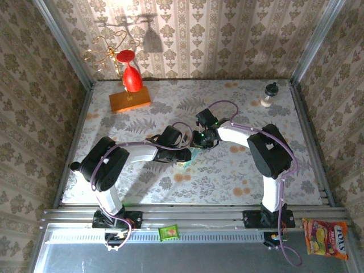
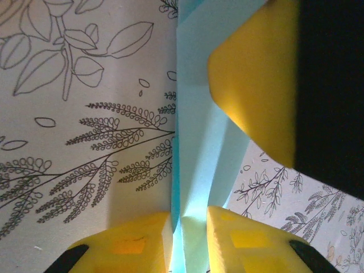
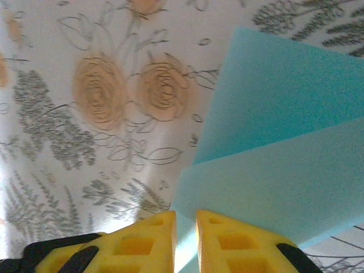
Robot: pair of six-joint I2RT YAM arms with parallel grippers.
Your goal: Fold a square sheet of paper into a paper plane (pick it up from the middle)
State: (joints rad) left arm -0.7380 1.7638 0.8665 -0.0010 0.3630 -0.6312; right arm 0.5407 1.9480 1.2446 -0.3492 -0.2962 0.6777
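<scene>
Pinching a crease looks like the step in hand. The paper (image 2: 196,142) is partly folded, its light-blue layers meeting along a ridge, and it is not yet a dart. In the left wrist view the left hand (image 2: 187,242) is nearly closed, its yellow fingers narrow on the fold that runs up between them. In the right wrist view the right hand (image 3: 186,239) is just as narrow. The paper's lower corner slips into its gap, so it looks pinched there too, and two overlapping flaps spread away over the floral surface (image 3: 68,142).

To do this well, one hand should anchor the paper while the other runs along the ridge with light pressure, low to the surface, so the thin paper flattens rather than tears or drags. The edges should be matched before pressing, since a skewed fold would likely spoil the tip.

From the top, both arms rise from their bases at the near edge, bend at the elbows and reach inward with wrists tipped down. The hands sit just beside each other over the middle of the surface, with the paper a small teal patch between them. Farther off, an orange block (image 1: 129,101) carrying a red glass (image 1: 132,77) stands at the far left, well apart.
</scene>
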